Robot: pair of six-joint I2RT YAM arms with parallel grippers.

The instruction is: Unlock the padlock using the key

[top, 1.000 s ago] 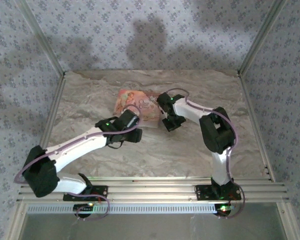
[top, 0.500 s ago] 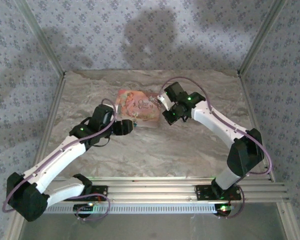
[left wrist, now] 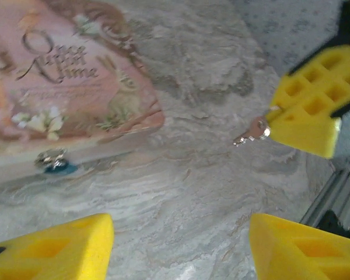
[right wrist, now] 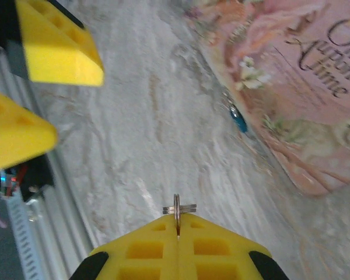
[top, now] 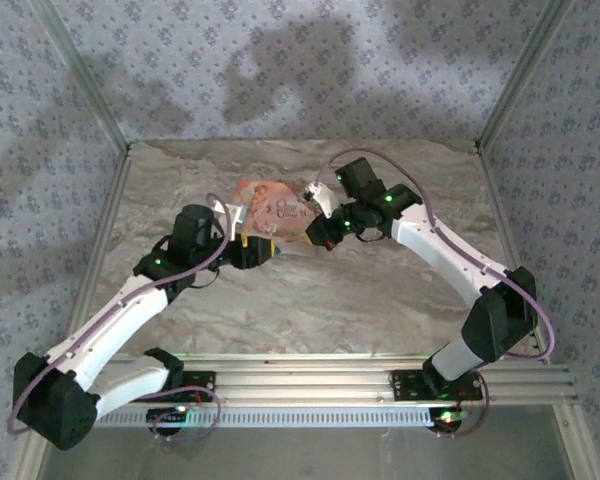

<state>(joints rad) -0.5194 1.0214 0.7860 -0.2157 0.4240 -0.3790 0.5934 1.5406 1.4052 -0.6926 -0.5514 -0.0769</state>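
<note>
Right gripper [right wrist: 176, 226] clamps shut on the key [right wrist: 177, 207], tip poking out for the padlock [left wrist: 57, 164] at the near edge of the pink box [left wrist: 64, 81]; left gripper [left wrist: 181, 239] gapes empty nearby, likely to take over the key

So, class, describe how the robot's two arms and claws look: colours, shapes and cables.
The left arm and right arm have white links, black joints, looping lilac cables and small green lights. Left claw and right claw have wedge-shaped yellow fingers with square recesses.
</note>
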